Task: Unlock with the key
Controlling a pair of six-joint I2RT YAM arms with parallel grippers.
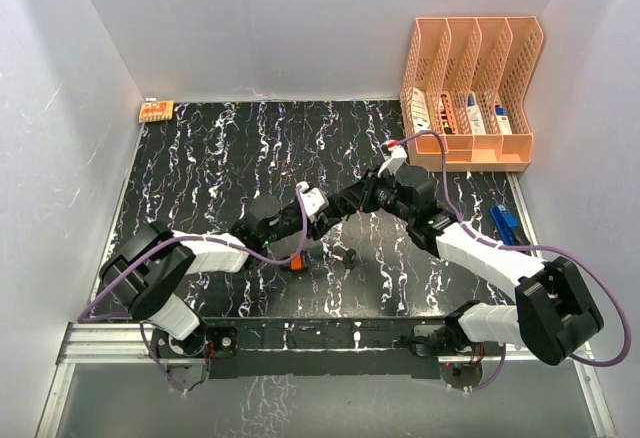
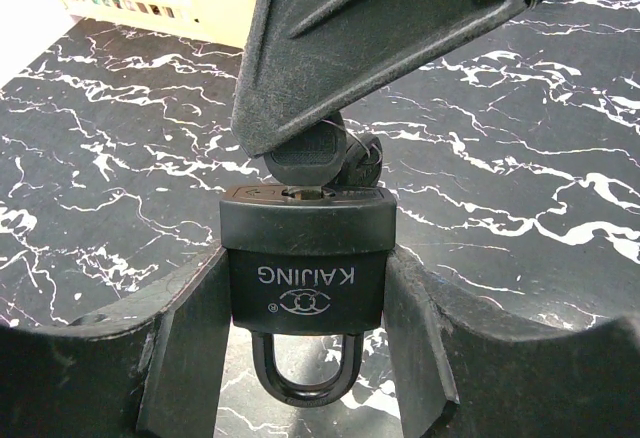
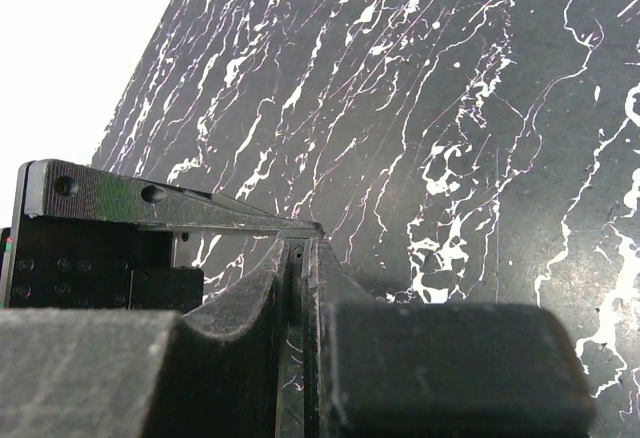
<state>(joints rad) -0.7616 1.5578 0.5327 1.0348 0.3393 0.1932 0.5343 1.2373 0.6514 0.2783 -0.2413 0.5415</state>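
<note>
Padlock (image 2: 305, 263) (one, marked KAIJING) sits clamped between the left fingers (image 2: 185, 343) near the middle of the bench (image 1: 200, 158), its shackle (image 2: 305, 378) toward the wrist. One key (image 2: 305, 158) stands in its keyhole, blade hidden and head mostly covered by the right fingers (image 2: 380, 48), which are narrowed onto it. Both arms reach inward, tips meeting.

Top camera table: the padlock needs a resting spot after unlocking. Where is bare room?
Bare: the far stretch between the orange tag and the file rack. Crowded: the middle, where the left hand and right hand meet.
</note>
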